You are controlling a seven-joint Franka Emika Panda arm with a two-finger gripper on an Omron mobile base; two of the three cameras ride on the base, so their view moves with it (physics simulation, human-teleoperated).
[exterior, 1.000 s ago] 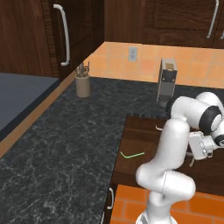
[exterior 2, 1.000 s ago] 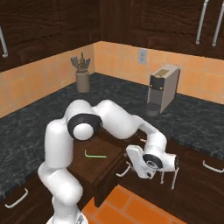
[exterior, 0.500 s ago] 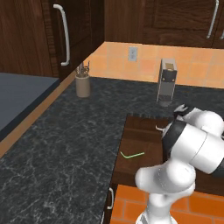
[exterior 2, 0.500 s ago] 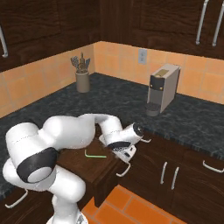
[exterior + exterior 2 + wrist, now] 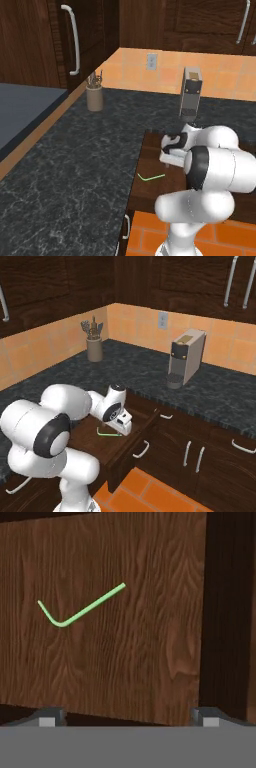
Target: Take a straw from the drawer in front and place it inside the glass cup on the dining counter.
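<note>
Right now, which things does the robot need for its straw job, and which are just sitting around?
Needed: the straw, the open drawer it lies in, the open tool above it.

Just sitting around: coffee machine, utensil pot, wall socket.

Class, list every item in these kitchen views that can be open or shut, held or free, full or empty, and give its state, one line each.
drawer: pulled open.
straw: lying flat on the drawer floor, not held.
gripper: open, above the drawer floor, holding nothing.
utensil holder: upright on the black counter, utensils in it.
coffee machine: upright on the counter; on or off cannot be told.
cabinet doors: shut.
</note>
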